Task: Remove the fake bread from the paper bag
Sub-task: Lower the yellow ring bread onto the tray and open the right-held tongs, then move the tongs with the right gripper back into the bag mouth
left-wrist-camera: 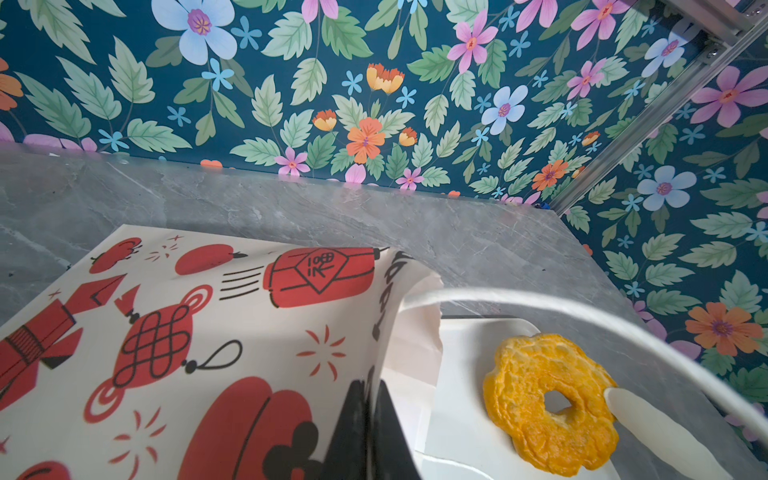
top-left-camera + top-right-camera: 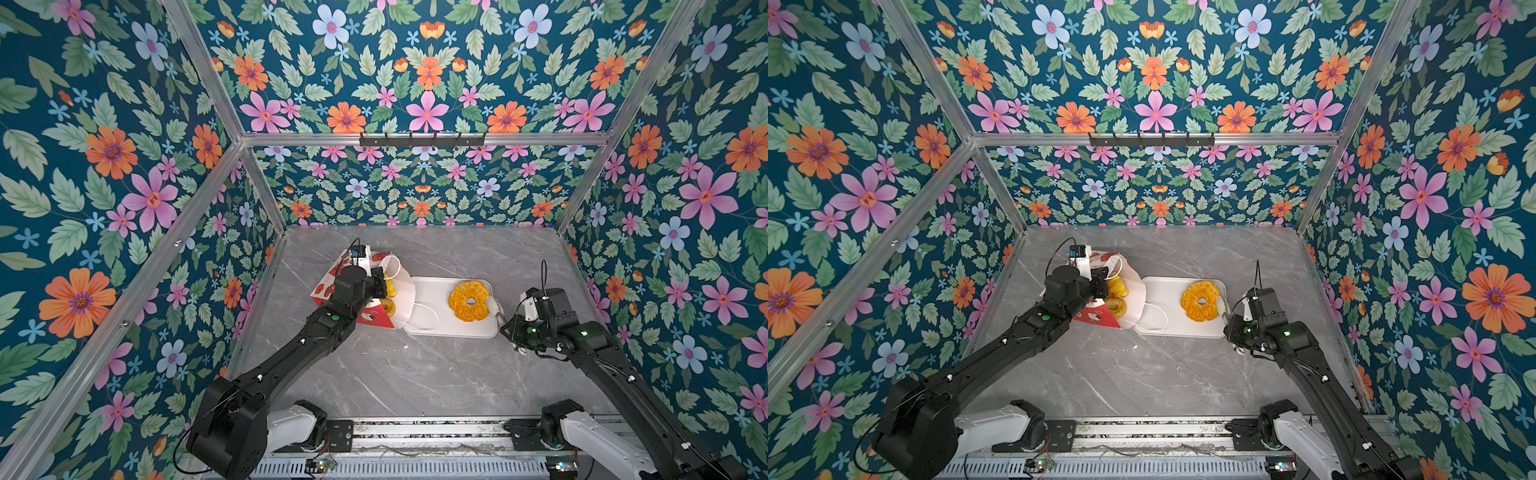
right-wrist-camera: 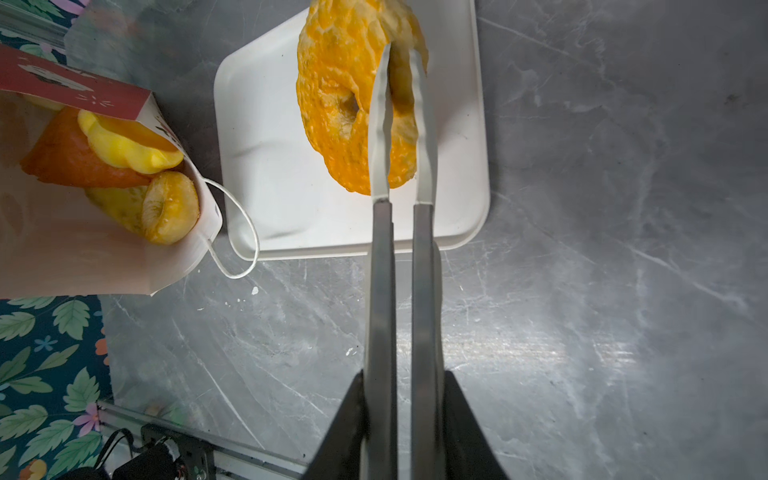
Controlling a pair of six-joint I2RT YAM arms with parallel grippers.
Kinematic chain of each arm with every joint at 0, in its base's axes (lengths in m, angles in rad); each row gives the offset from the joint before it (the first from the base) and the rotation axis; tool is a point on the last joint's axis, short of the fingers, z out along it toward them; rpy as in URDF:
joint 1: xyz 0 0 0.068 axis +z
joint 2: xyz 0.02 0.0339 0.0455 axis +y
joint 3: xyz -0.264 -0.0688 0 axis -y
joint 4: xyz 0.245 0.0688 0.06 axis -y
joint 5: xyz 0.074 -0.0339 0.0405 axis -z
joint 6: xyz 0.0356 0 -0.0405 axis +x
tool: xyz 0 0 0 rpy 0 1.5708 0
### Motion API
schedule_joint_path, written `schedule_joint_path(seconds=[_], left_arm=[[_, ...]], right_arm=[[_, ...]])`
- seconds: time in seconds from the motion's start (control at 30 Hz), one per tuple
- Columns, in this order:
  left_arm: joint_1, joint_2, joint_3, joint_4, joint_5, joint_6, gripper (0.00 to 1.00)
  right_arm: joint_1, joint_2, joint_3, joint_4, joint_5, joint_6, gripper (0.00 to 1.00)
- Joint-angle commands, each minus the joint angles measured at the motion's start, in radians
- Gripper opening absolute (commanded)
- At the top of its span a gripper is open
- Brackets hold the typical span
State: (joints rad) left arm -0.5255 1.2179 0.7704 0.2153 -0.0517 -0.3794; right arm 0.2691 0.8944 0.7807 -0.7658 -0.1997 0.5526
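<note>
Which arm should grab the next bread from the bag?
Right. The right gripper holds the tongs, their tips at the ring cake on the tray, beside the open bag, where more bread shows. The left gripper is shut on the bag edge, so it looks busy.

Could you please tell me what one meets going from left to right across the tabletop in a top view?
paper bag → ring cake on the white tray → tongs → right gripper
</note>
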Motion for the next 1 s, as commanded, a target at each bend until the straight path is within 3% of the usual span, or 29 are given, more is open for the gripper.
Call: schedule_joint_path(seconds=[0.0,0.17,0.7,0.97], left_arm=[[0.001,0.002,0.008,0.016,0.004,0.016,0.08],[0.001,0.009,0.012,0.018,0.012,0.017,0.09],[0.001,0.022,0.027,0.012,0.037,0.016,0.09],[0.001,0.038,0.066,-0.050,0.086,0.084,0.08]], right_arm=[[0.001,-0.018,0.003,0.002,0.049,-0.015,0.33],[0.000,-0.016,0.002,0.001,0.054,-0.029,0.44],[0.000,0.125,-0.028,0.158,-0.039,-0.044,0.37],[0.000,0.133,-0.003,0.246,0.008,-0.106,0.39]])
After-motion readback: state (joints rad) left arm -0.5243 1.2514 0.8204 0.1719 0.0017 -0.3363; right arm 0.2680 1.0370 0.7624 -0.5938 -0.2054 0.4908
